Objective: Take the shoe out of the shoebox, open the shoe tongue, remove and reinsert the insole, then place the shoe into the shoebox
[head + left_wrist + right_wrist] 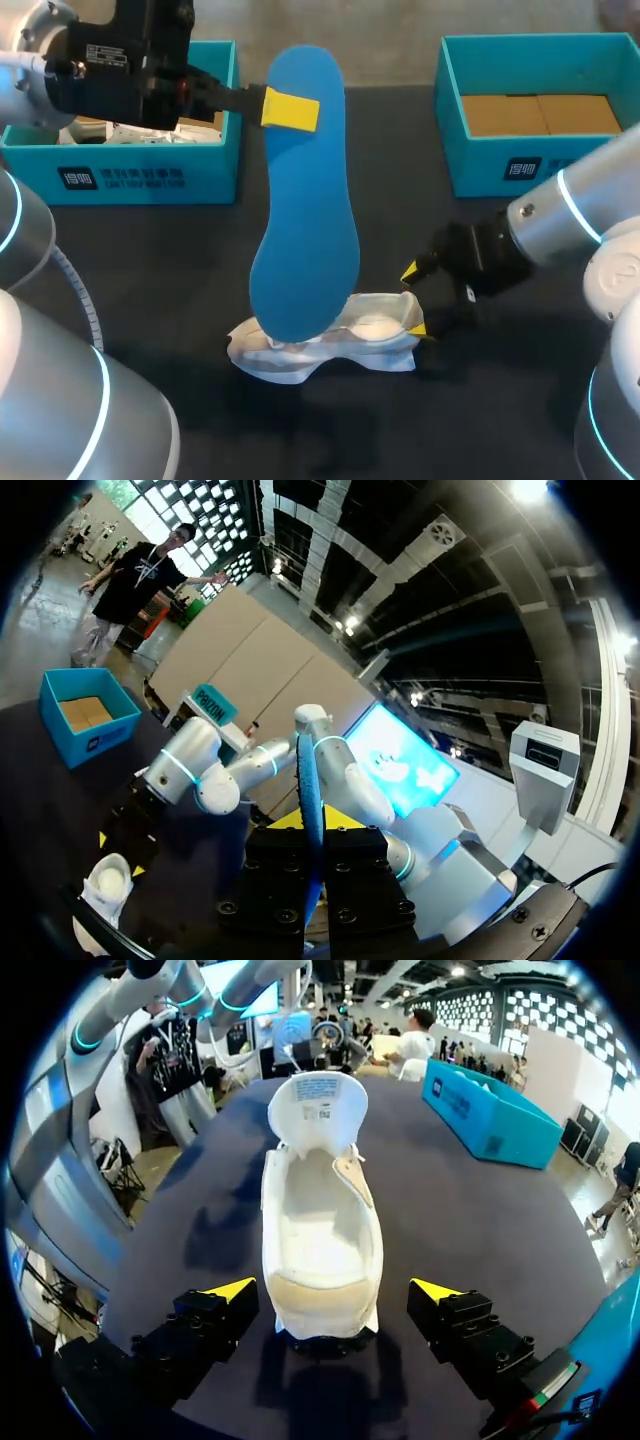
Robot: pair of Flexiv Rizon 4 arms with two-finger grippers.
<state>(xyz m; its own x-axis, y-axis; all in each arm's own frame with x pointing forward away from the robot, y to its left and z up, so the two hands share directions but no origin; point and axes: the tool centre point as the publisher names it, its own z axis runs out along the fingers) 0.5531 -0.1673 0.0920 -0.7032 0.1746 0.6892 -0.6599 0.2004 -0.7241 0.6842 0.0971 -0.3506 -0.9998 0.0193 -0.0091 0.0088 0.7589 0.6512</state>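
Clamped on the insole (305, 200) near its upper end, my left gripper (288, 108) holds this flat, smooth blue foam oval upright, just right of the teal card left box (150, 175). Under its lower end the shoe (335, 340) lies on the dark table (160, 300): white, soft and creased, with the tongue folded back. My right gripper (415, 300) stands open, its yellow tips either side of the heel and apart from it. Behind it, the right box (540, 165) has a brown card floor.
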